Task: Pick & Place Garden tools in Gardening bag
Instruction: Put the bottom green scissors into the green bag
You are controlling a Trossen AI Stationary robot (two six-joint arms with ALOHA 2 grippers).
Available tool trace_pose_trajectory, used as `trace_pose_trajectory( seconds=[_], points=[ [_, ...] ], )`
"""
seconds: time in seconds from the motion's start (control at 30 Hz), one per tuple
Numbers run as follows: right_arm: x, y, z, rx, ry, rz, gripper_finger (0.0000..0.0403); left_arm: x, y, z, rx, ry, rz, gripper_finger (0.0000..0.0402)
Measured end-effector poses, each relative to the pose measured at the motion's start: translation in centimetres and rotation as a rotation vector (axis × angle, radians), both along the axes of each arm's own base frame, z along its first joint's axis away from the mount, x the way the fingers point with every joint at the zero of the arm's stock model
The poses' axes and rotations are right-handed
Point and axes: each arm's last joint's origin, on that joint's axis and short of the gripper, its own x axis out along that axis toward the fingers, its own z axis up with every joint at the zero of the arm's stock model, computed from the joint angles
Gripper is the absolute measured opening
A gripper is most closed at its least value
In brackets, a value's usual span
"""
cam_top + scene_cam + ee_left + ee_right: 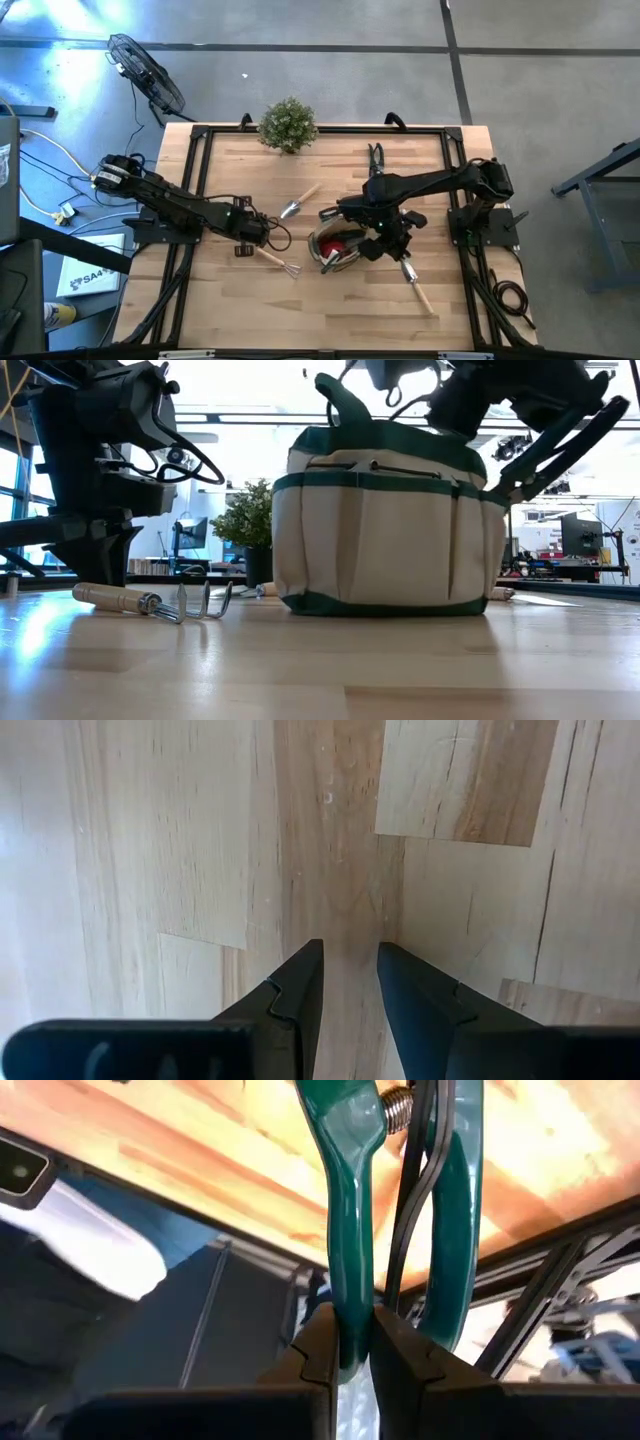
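Observation:
The olive-and-tan gardening bag [335,247] stands upright at the table's middle, with a red piece [338,240] in its mouth; it also shows in the low view [385,530]. My right gripper [337,212] is just to the right of the bag, shut on the green-handled pruners [345,1190]. My left gripper [252,236] hovers slightly open and empty over bare wood [350,960], beside the wooden-handled rake [278,262], which lies flat [150,600]. One trowel [300,202] lies left of the bag, another [418,286] to its right. Dark snips [377,160] lie at the far side. My right gripper pinches one green handle of the pruners near its free end [348,1295] between its two fingers. The handle runs lengthwise out past the fingertips, and the second handle [460,1210] and the spring [396,1108] stand free beside it. The pruners are clear of the table.
A bushy potted plant [288,124] stands at the table's far edge. Black frame rails [200,170] run along the left, right and far sides. Bare wood lies along the near edge. A fan [148,72] stands on the floor beyond the far left corner.

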Motion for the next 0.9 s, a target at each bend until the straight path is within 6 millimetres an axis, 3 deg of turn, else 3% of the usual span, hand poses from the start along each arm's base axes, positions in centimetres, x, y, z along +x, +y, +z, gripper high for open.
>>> trace_pose_trajectory(
  seconds=[0.23,0.9],
  points=[
    [0.4,-0.1,0.8,-0.077,-0.048,0.020,0.0026,0.0,0.0,0.0,0.000,0.000,0.000,0.0100],
    [0.1,1.2,0.7,-0.171,-0.071,0.120,0.0026,0.0,-0.1,0.0,-0.029,0.008,-0.003,0.0100]
  ],
)
